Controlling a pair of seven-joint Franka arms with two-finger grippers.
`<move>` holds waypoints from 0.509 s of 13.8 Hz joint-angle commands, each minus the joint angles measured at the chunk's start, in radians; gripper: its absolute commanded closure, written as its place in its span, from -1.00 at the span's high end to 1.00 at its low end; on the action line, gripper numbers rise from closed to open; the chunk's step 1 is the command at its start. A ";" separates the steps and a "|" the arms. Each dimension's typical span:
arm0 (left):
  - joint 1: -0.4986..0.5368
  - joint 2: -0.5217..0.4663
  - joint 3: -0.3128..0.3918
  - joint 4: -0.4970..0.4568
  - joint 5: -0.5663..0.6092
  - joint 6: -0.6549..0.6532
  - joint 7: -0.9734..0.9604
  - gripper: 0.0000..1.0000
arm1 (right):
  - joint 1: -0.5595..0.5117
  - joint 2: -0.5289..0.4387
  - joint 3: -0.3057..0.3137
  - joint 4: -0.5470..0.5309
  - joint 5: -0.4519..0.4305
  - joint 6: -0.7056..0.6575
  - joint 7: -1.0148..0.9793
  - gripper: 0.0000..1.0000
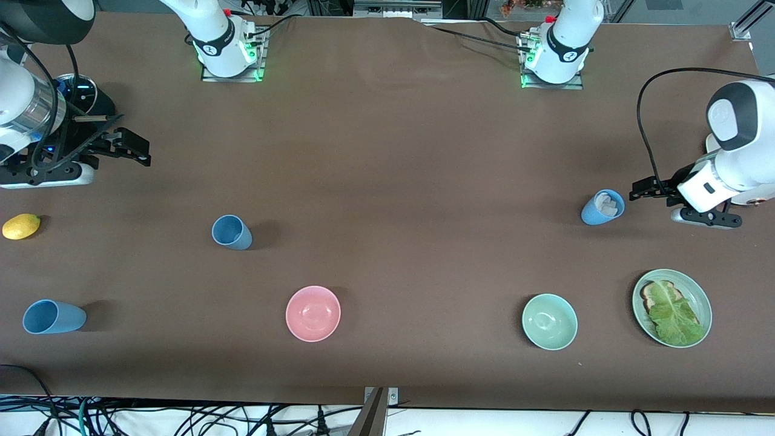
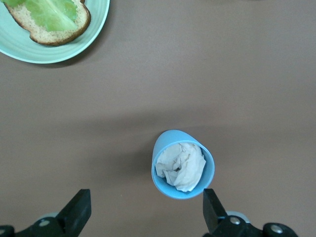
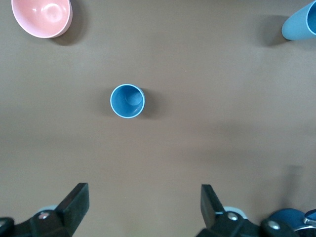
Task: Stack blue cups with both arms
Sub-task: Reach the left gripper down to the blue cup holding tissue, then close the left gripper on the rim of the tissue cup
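Note:
Three blue cups are on the brown table. One (image 1: 232, 232) stands upright toward the right arm's end and also shows in the right wrist view (image 3: 127, 100). A second (image 1: 53, 317) is nearer the front camera by that end's edge and shows in the right wrist view (image 3: 301, 22). The third (image 1: 603, 208) holds crumpled white paper and also shows in the left wrist view (image 2: 182, 164). My left gripper (image 1: 643, 188) (image 2: 145, 215) is open and empty, above the table beside that cup. My right gripper (image 1: 134, 150) (image 3: 143, 205) is open and empty, over bare table.
A pink bowl (image 1: 313, 313) (image 3: 42, 17) and a pale green bowl (image 1: 550, 321) stand near the front edge. A green plate (image 1: 702, 297) (image 2: 94, 29) holds bread and lettuce. A lemon (image 1: 21, 226) lies at the right arm's end.

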 commanded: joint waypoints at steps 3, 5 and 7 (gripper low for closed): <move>-0.006 -0.021 0.015 -0.120 -0.007 0.135 0.042 1.00 | -0.001 -0.005 0.001 -0.001 0.012 0.001 -0.007 1.00; -0.005 -0.017 0.023 -0.138 -0.009 0.161 0.047 1.00 | -0.001 -0.005 0.001 -0.001 0.012 0.000 -0.007 1.00; 0.001 -0.006 0.023 -0.160 -0.010 0.205 0.064 1.00 | 0.000 -0.005 0.001 -0.001 0.012 0.001 -0.007 1.00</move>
